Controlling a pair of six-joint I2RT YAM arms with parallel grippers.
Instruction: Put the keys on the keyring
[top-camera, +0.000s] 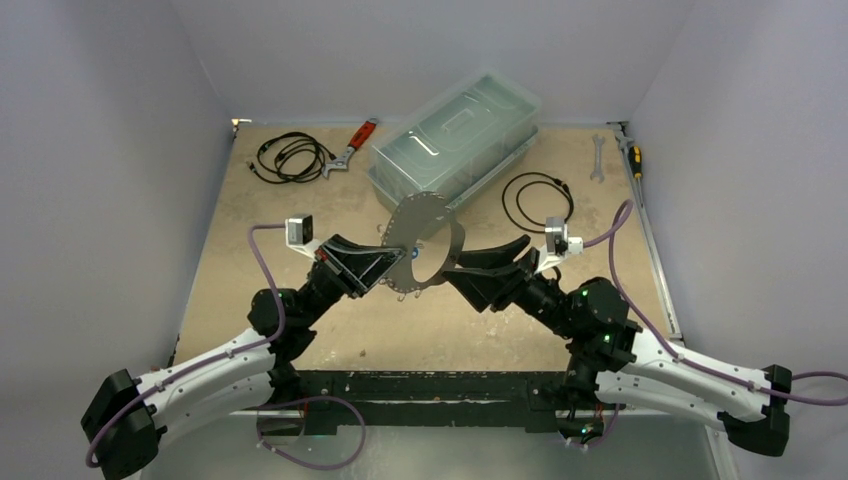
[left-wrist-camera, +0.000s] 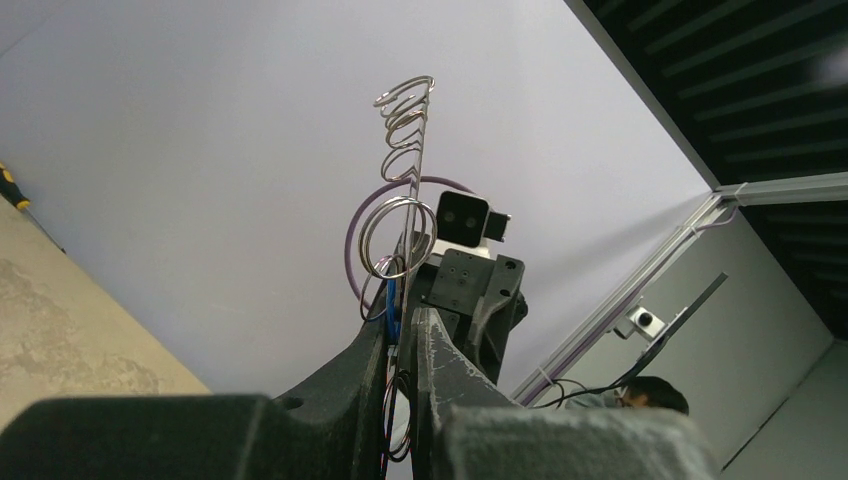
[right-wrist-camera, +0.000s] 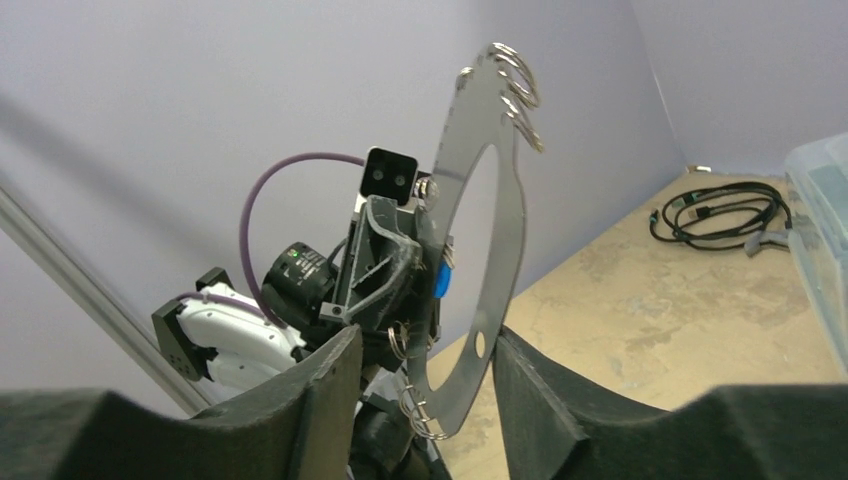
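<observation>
Where visible, keyring apparently upright.

The left arm and right arm have white lower links and black joints; purple cables run to the black, wedge-fingered left gripper and right gripper.

My right claw straddles the lower rim of the keyring, fingers apart. The left claw clamps it on edge from the far side, a blue-headed key at its grip. A black cable lies near the counter edge.
</observation>
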